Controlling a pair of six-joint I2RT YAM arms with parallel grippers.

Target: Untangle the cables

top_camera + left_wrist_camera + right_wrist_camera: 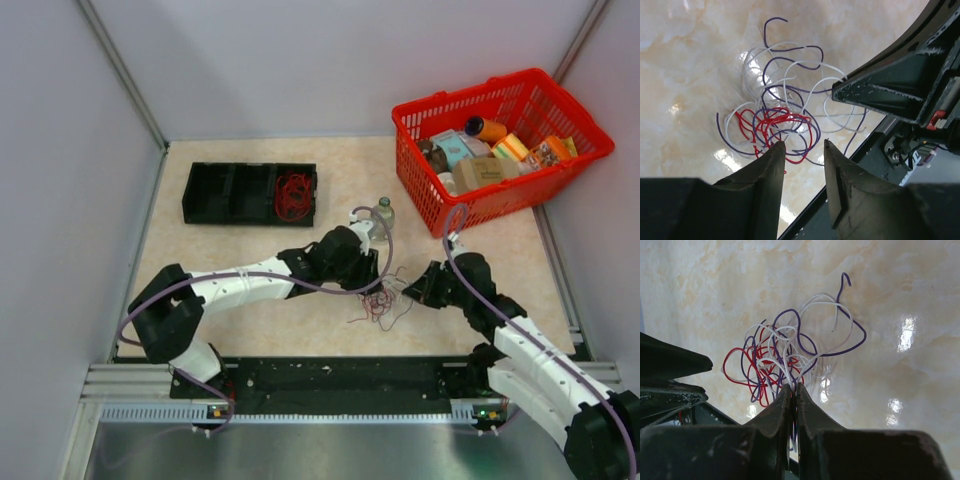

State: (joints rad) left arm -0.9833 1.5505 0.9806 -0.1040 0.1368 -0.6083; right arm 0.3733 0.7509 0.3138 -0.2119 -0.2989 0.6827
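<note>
Here, one tangle of thin, loopy red, white and purple cables (785, 355) is seen on the shiny table (900, 290), pinched by the right gripper (793, 390), while the left gripper (804, 150) is spread apart.

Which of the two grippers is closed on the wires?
The right gripper: its jaws pinch strands of the tangled wires. The left gripper is open, close to them.

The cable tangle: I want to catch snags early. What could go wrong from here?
The right gripper is shut on white and purple strands together; pulling could tighten the cable tangle rather than free one wire. The left gripper, open over the red loops, might close on several colours. The bottle standing near it could get knocked over.
</note>
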